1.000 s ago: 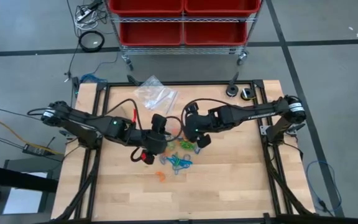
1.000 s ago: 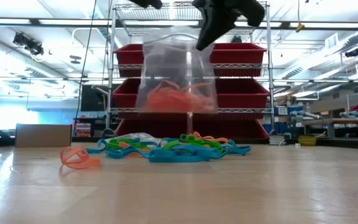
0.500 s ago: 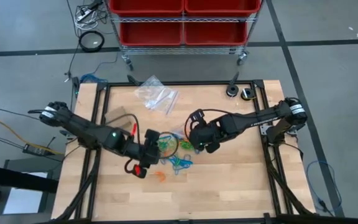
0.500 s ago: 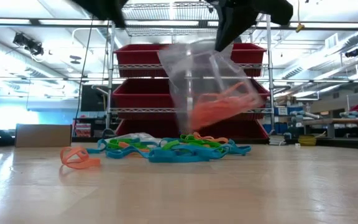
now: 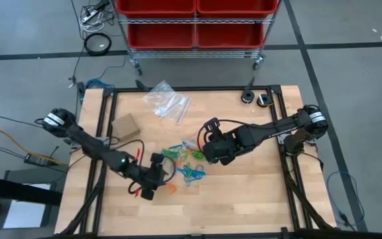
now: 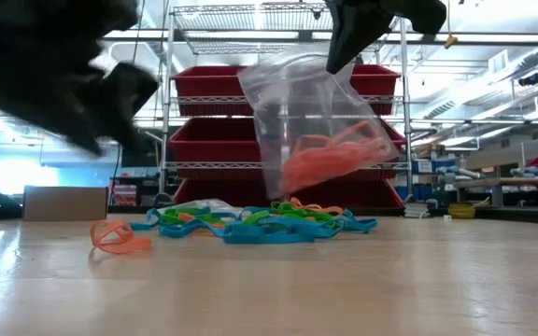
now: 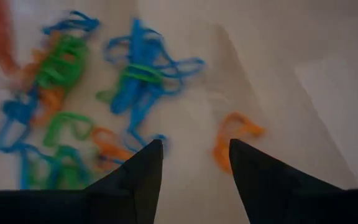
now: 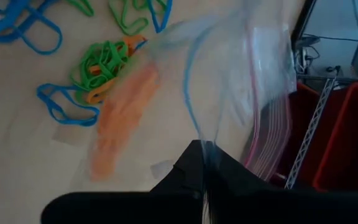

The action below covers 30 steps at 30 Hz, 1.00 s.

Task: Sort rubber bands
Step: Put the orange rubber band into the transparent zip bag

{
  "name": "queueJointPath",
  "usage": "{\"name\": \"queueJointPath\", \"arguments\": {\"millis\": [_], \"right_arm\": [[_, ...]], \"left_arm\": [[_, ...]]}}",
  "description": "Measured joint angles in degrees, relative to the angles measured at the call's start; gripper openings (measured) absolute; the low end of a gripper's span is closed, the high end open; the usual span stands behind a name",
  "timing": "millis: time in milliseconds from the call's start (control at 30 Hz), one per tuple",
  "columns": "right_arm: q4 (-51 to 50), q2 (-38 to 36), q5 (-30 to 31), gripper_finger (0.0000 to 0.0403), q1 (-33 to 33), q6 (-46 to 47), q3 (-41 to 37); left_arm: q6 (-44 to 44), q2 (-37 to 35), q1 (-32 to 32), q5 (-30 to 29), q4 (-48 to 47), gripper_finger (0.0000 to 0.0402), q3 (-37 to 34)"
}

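The rubber bands (image 5: 188, 162) lie in a tangle of blue, green and orange near the middle of the wooden surface (image 5: 244, 199). One orange band (image 6: 118, 235) lies apart from the heap, toward the left pincer. From table height a clear zip bag (image 6: 311, 131) shows hanging above the heap with a clump of orange bands inside; from above it hardly shows. The right pincer (image 8: 205, 163) is clenched on the bag's top edge, seen best from its own wrist. The left pincer (image 7: 194, 155) hovers low beside the lone orange band, its fingers (image 7: 143, 171) parted and empty. More clear bags (image 5: 166, 101) lie near the far edge, and a small cardboard box (image 5: 125, 124) toward the left edge.
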Motion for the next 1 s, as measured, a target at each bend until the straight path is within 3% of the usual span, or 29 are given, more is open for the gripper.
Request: {"name": "queueJointPath", "arguments": {"millis": [300, 400, 600, 700, 833, 1000], "right_arm": [[1.15, 0.00, -0.92, 0.0000, -0.56, 0.52, 0.00], [1.15, 0.00, -0.94, 0.0000, -0.60, 0.52, 0.00], [1.15, 0.02, -1.76, 0.0000, -1.60, 1.44, 0.00], [1.14, 0.02, -1.86, 0.0000, -1.81, 1.77, -0.02], [0.97, 0.02, -1.97, 0.0000, -1.97, 1.97, -0.02], [-0.58, 0.02, -1.91, 0.0000, -2.03, 2.29, -0.02]], "left_arm": [[-7.14, 5.55, -2.01, -0.21, 21.19, 0.0193, -11.44], [-7.96, 8.70, -1.77, -0.28, 27.59, 0.0193, -12.31], [-8.88, 15.84, -1.52, -0.48, 31.33, 0.0184, -10.14], [-9.64, 17.87, -1.38, -0.53, 32.31, 0.0136, -8.91], [-5.58, 17.34, -1.39, -0.30, 34.25, 0.0027, -8.93], [-2.48, 14.10, -1.16, -1.03, 31.67, 0.0006, -9.20]]}}
